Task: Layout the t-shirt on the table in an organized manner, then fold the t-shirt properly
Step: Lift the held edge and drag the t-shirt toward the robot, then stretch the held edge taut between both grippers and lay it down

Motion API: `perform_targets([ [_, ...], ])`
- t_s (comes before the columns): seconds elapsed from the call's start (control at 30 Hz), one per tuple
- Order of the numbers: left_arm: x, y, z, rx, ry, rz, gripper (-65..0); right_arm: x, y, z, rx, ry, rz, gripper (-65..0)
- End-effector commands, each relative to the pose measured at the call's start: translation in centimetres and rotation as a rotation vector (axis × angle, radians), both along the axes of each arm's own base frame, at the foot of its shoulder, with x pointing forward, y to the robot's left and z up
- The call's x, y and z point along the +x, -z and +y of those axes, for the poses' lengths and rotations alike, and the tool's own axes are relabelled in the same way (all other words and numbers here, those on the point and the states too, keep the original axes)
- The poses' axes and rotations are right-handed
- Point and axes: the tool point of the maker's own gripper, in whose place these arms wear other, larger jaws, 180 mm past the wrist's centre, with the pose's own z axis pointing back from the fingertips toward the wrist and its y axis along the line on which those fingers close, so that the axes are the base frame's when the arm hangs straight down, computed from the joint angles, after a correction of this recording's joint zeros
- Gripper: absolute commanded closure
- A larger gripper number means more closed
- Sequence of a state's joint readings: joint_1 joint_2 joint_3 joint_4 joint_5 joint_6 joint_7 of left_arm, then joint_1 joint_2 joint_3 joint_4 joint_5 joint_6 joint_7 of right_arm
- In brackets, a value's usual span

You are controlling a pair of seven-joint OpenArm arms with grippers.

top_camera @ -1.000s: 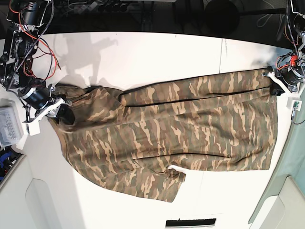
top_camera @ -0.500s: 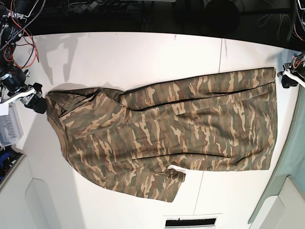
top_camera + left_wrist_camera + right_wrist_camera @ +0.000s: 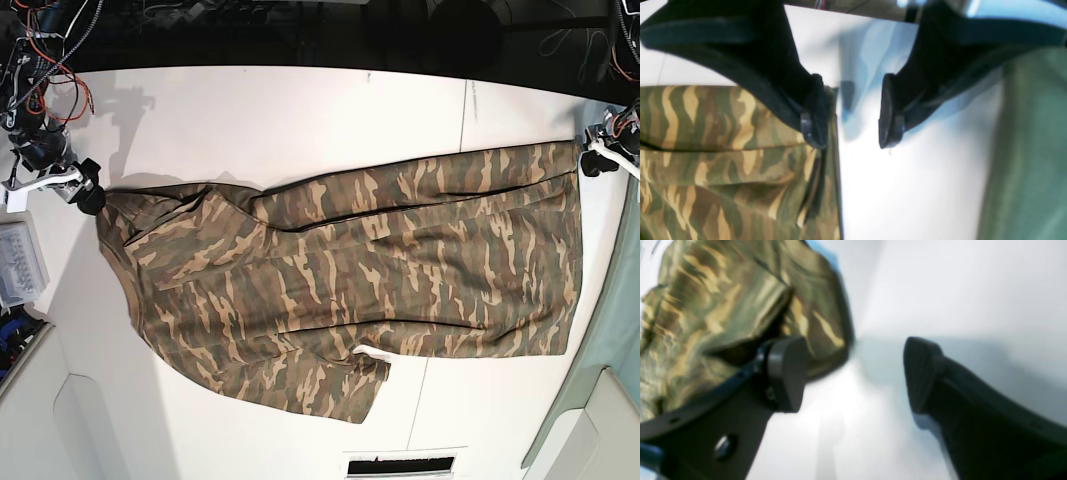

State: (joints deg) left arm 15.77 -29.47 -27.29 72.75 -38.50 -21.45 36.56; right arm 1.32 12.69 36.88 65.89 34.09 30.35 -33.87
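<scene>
A: State the condition of the largest surface.

B: The broad matte white worktop (image 3: pixel 300 110) carries everything. A thin dark seam crosses it between the two end effectors, nearer the left one.

A: Location of the garment?

B: The large soft short-sleeved t-shirt in brown, tan and olive-green camouflage (image 3: pixel 350 270) lies spread flat on the worktop, spanning the whole stretch between the two end effectors. Its straight hem edge lies just below the left end effector (image 3: pixel 592 160), with one hem corner closest to it. Its bunched collar and shoulder end lies immediately beside the right end effector (image 3: pixel 82 190). One sleeve projects from the side of the t-shirt facing away from both end effectors.

A: Left end effector status?

B: Its black fingers (image 3: pixel 813 113) stand well apart with nothing between them. In the left wrist view one finger overlaps the hem corner of the t-shirt (image 3: pixel 723 150); the other is over bare worktop (image 3: pixel 907 193). Contact with the cloth cannot be confirmed.

A: Right end effector status?

B: The right end effector (image 3: pixel 853 373) is spread wide and holds nothing. One dark pad (image 3: pixel 786 373) is in front of the rumpled fold of the t-shirt (image 3: pixel 723 316); the other is over bare worktop (image 3: pixel 940 290). This view is blurred.

A: Smaller items?

B: A small clear plastic box (image 3: pixel 20 262) sits just below the right end effector.
</scene>
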Motion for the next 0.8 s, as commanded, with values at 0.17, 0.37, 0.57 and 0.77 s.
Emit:
perform_targets([
  [0.17, 0.1, 0.7, 0.2, -0.024, -0.046, -0.035, -28.7, 1.9, -1.1, 2.7, 0.045, -0.073, -0.056, -44.6],
  [0.37, 1.1, 0.3, -0.3, -0.045, -0.04, -0.065, -28.6, 2.5, -0.8, 6.1, 0.06, -0.174, -0.048, -44.5],
  [0.57, 2.7, -0.6, -1.1, -0.097, -0.019, -0.09, -28.6, 3.7, -1.7, 6.5, 0.058, -0.19, -0.077, -44.5],
  [0.77, 3.5, -1.2, -1.3, -0.099, 0.004, -0.107, -28.6, 3.8, -1.6, 6.5, 0.048, -0.195, -0.072, -44.5],
])
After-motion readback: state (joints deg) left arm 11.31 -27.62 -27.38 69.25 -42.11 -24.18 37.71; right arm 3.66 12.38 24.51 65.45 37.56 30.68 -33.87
